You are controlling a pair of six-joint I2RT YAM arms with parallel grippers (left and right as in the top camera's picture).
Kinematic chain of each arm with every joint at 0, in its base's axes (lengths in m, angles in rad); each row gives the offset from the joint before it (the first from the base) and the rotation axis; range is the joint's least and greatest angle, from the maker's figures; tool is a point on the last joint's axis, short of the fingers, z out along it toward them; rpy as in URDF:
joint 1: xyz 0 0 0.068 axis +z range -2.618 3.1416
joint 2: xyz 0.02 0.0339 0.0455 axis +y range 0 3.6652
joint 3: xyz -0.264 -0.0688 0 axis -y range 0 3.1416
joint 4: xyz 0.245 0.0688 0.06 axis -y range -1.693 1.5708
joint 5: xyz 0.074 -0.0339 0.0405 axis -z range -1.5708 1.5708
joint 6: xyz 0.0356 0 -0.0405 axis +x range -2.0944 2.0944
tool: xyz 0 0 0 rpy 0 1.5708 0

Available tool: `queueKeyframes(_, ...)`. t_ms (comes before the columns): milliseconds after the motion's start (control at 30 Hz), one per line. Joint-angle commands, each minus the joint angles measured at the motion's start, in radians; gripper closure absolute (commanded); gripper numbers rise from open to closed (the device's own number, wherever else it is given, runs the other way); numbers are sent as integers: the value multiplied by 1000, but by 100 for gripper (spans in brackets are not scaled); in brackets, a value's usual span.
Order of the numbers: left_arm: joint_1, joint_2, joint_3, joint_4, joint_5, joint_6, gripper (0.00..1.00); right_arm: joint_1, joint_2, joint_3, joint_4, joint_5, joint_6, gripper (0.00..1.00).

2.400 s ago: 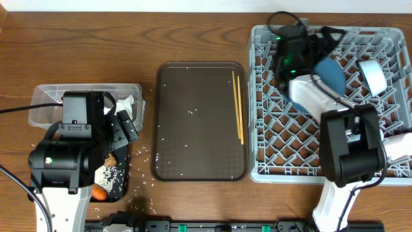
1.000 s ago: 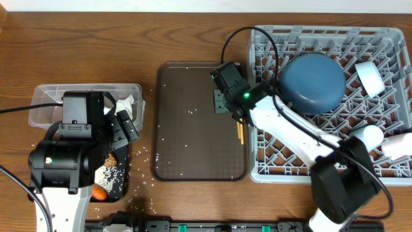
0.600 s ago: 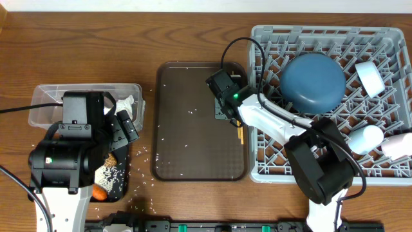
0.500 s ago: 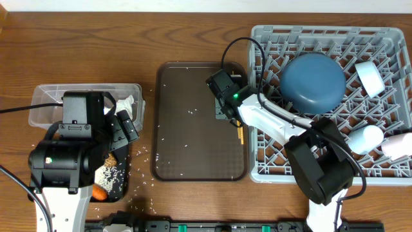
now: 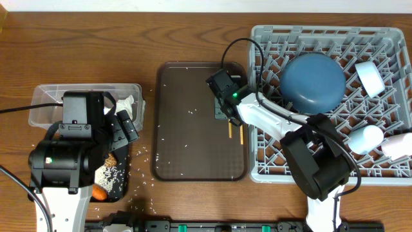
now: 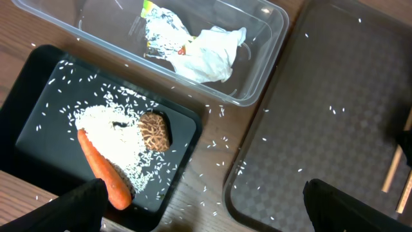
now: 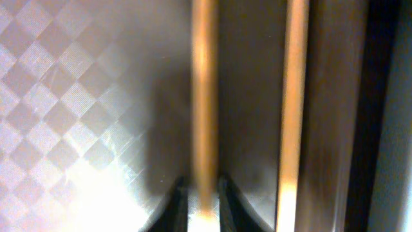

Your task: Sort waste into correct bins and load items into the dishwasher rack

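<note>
My right gripper [image 7: 203, 207] is shut on one wooden chopstick [image 7: 205, 96] low over the dark-brown serving tray [image 5: 187, 148]; its mate [image 7: 293, 96] lies just to the right, free. From above, the held chopstick [image 5: 230, 129] sticks out toward the front. The grey dishwasher rack [image 5: 257, 173] holds an upturned blue dish [image 5: 312, 82] and pale cups [image 5: 372, 76]. My left gripper [image 6: 206, 216] hangs open above the table between the black tray [image 6: 38, 96], with carrot [image 6: 103, 177], rice [image 6: 109, 125] and a brown lump [image 6: 153, 131], and the clear tub [image 6: 257, 84], which holds wrapper [image 6: 154, 16] and paper [image 6: 206, 55].
Loose rice grains are scattered on the wood [image 6: 215, 138] between the black tray and the serving tray, and over the serving tray itself. Two more cups [image 5: 364, 136] lie at the rack's right front. The right arm [image 5: 270, 119] stretches across the rack's left rim.
My right gripper has closed on one chopstick, and that stick now lies a little left of its mate. The left arm has not moved.
</note>
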Motion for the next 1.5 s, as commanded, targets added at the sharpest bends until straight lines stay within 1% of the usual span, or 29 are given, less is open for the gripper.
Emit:
queueKeyframes(0,3,0,10,0,-12,13,2,19,32,-3,-12,-4,-43,99)
queueKeyframes(133,3,0,10,0,-12,13,2,29,14,37,-48,-11,-61,99)
queueKeyframes(233,3,0,10,0,-12,13,2,42,-56,101,-87,-21,-162,99)
queueKeyframes(300,3,0,10,0,-12,13,2,51,-135,151,-115,-56,-221,99)
queueKeyframes(433,3,0,10,0,-12,13,2,43,-266,202,-172,-34,-219,99)
queueKeyframes(567,3,0,10,0,-12,13,2,-18,-344,202,-242,36,-157,99)
queueKeyframes(700,3,0,10,0,-12,13,2,-114,-340,195,-332,42,-100,99)
queueKeyframes(833,3,0,10,0,-12,13,2,-193,-297,154,-375,27,-91,99)
queueKeyframes(1100,3,0,10,0,-12,13,2,-212,-196,126,-367,-1,-154,98)
queueKeyframes(1133,3,0,10,0,-12,13,2,-209,-195,127,-351,-17,-172,76)
queueKeyframes(1167,3,0,10,-1,-12,13,2,-206,-199,130,-340,-43,-192,58)
queueKeyframes(1200,3,0,10,0,-12,13,2,-202,-207,136,-335,-69,-204,54)
queueKeyframes(1300,3,0,10,0,-12,13,2,-182,-237,150,-311,-124,-230,51)
queueKeyframes(1467,3,0,10,0,-12,13,2,-104,-270,150,-267,-123,-202,59)
